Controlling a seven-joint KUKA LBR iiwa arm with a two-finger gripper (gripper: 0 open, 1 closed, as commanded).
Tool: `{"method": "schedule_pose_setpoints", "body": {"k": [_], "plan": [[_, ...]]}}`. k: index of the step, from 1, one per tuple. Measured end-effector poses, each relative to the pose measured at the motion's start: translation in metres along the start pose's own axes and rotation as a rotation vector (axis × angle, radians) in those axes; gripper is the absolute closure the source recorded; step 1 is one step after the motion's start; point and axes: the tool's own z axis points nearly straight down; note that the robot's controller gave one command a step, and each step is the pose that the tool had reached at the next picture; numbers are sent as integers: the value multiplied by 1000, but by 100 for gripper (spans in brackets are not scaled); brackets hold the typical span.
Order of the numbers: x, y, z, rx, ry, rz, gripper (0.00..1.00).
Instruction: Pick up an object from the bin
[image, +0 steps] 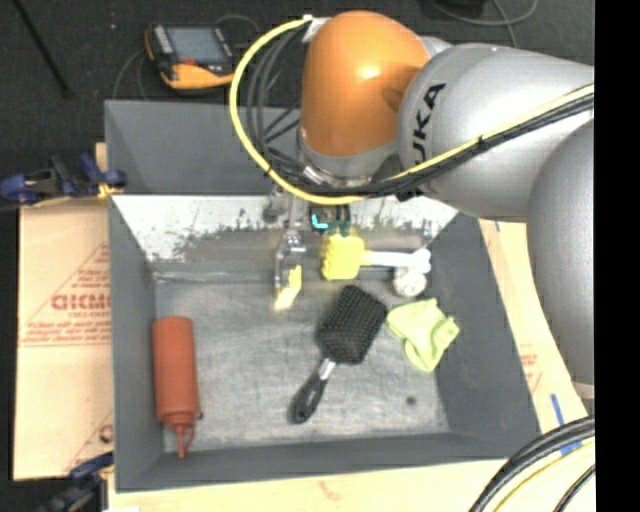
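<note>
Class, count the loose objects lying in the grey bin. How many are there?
5: a red bottle at left, a black hairbrush in the middle, a yellow-green cloth at right, a yellow-and-white tool at the back, a small round white object by its handle. The arm may hide others.

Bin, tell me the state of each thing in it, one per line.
Red bottle: lying on its side.
Hairbrush: lying flat, handle toward the near wall.
Green cloth: crumpled.
Yellow block with white handle: lying by the back wall.
Small round white object: lying by the white handle.
Gripper: low beside the yellow block.
</note>
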Motion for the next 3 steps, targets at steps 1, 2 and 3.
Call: {"method": "schedule_pose_setpoints", "body": {"k": [1,2,3], "plan": [[-1,0,-6,-1,-9,1,0],[14,-42,48,1,-13,-57,0],[30,-53,101,0,-9,8,0]]}}
